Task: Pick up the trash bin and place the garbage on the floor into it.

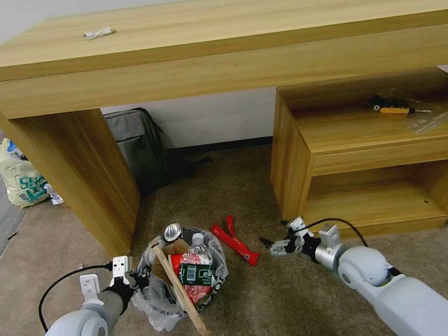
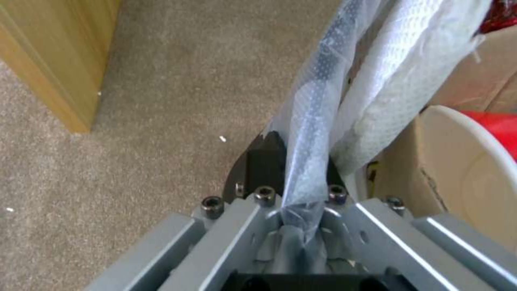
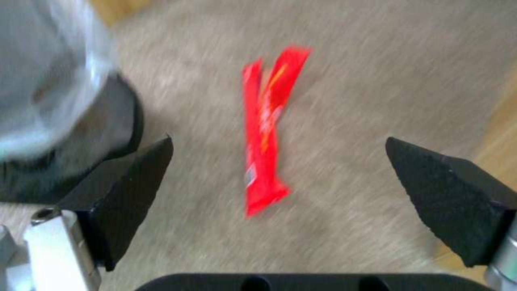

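Note:
The trash bin (image 1: 156, 306), black with a translucent bag liner, sits low in the head view in front of the desk leg. It holds a plastic bottle (image 1: 196, 265), cardboard, a crushed can (image 1: 172, 232) and a long wooden stick (image 1: 182, 295) that pokes out. My left gripper (image 1: 139, 277) is shut on the bin's rim and its bag (image 2: 315, 121). A red wrapper (image 1: 236, 241) lies on the beige carpet floor (image 1: 289, 304) just right of the bin. My right gripper (image 1: 272, 248) hovers open beside it; the wrapper (image 3: 264, 133) lies between its black fingertips (image 3: 135, 182), with the bin (image 3: 116, 121) off to one side.
A wooden desk leg (image 1: 84, 172) stands just behind the bin, and a low wooden shelf unit (image 1: 375, 168) is close on the right arm's side. A grey backpack (image 1: 139, 144) leans against the wall under the desk. A printed shopping bag (image 1: 20, 176) sits far left.

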Tool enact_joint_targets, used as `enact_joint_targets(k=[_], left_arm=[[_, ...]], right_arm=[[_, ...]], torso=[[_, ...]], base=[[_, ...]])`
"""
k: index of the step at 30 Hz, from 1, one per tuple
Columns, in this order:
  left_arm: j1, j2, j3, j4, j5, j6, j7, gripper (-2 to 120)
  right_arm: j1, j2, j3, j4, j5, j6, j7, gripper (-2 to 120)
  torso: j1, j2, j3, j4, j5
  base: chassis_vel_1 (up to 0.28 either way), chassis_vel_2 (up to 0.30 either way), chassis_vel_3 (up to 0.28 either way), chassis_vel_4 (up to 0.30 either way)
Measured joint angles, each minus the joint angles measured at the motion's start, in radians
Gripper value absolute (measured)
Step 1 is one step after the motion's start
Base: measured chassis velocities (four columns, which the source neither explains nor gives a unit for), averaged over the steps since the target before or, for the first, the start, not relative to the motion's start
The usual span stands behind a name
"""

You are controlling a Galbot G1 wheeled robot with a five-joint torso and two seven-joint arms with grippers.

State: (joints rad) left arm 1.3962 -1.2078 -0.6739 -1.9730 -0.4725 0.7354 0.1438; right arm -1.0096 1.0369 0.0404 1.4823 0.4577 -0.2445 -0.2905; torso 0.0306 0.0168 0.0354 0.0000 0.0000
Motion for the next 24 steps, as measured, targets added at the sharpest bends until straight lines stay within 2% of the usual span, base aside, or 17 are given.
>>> enact_joint_targets(k=[7,15,24], left_arm=[[-0.015,0.006,0.018,0.009,-0.001,0.000,-0.001,0],[-0.017,0.018,0.020,0.013,-0.004,0.000,-0.001,0],[-0.017,0.019,0.028,0.006,-0.008,0.000,-0.001,0]], right_arm=[[0.050,0.061,-0.037,-0.124,-0.041,-0.005,-0.009,100],[0.109,0.165,-0.047,-0.279,-0.088,0.017,-0.030,100],[0.206,0.264,-0.046,-0.486,-0.147,0.070,-0.045,100]], torso=[[0.000,0.000,0.000,-0.0004,-0.0002],[0.000,0.000,0.000,-0.0001,0.0000],[0.000,0.000,0.000,-0.0001,0.0000]], base=[[0.000,0.000,0.000,0.000],[0.000,0.000,0.000,0.000],[0.000,0.000,0.000,0.000]])
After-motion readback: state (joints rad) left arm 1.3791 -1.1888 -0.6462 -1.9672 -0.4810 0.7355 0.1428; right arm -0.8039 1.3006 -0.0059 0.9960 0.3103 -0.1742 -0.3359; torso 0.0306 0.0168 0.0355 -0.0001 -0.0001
